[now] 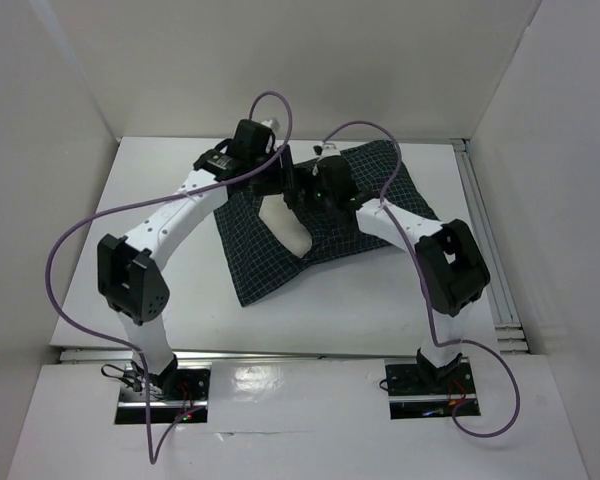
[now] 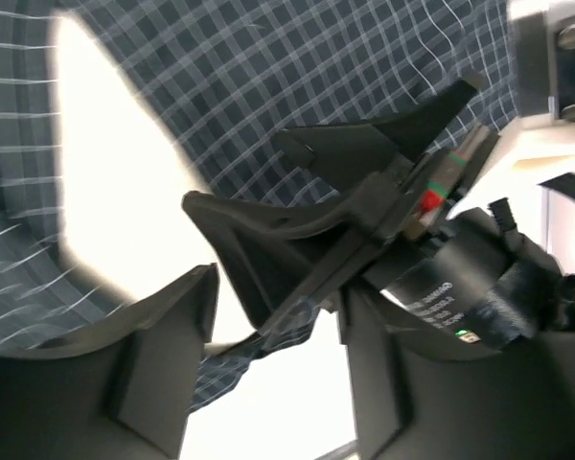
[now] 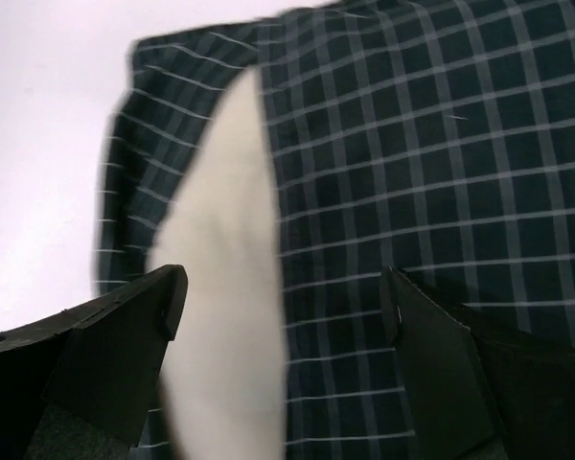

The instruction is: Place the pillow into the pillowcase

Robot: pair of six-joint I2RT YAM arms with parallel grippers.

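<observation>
The pillowcase [image 1: 350, 225], dark navy with a fine white check, lies spread over the middle of the white table [image 1: 160, 190]. A wedge of the cream pillow [image 1: 285, 228] shows through its opening on the left side; the rest is hidden inside the cloth. Both grippers hover close together over the far end of that opening. My left gripper [image 2: 278, 379] is open, with the pillowcase [image 2: 225, 359] and the pillow below its gap. My right gripper [image 3: 283, 335] is open above the pillow [image 3: 220, 287] and the pillowcase [image 3: 412, 144], holding nothing. The right gripper's fingers [image 2: 307, 220] cross the left wrist view.
White walls [image 1: 40, 150] enclose the table on the left, back and right. A metal rail [image 1: 485, 235] runs along the table's right edge. Purple cables [image 1: 75, 235] loop off both arms above the cloth.
</observation>
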